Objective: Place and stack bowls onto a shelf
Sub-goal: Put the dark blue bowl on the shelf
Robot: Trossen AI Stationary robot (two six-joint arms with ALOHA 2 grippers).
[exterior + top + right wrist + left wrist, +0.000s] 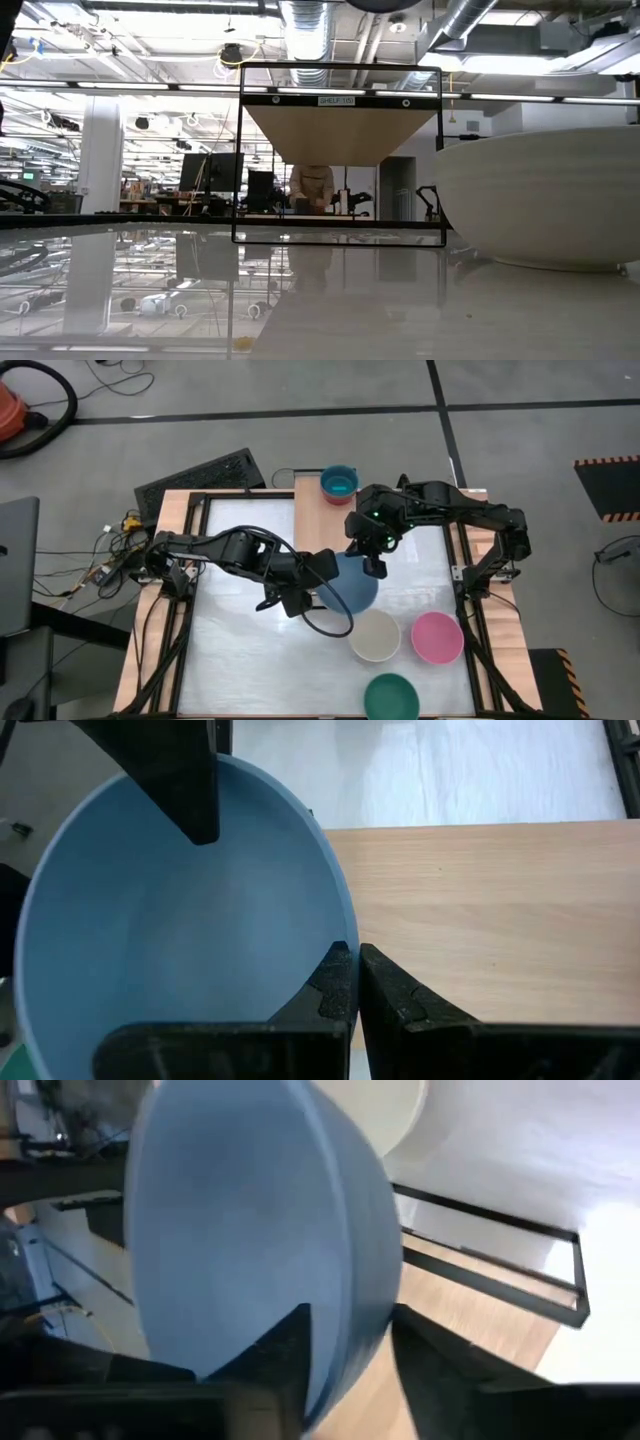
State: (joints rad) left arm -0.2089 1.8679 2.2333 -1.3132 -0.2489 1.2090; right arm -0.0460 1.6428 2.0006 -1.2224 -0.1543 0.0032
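Grey-blue bowl [352, 586] rim pinched by right hand, left hand still closing around it

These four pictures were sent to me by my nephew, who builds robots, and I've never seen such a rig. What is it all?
It is a machine with two dark arms at a table, each ending in a two-finger tool. One picture looks straight down, one looks level across the tabletop, and two come from cameras on the wrists. The right tool pinches the rim of one grey-blue bowl, and the left tool is closing around it. On the table lie a cream bowl, a pink bowl and a dark green bowl. A cyan bowl, nested in a red one, sits on the wooden shelf.
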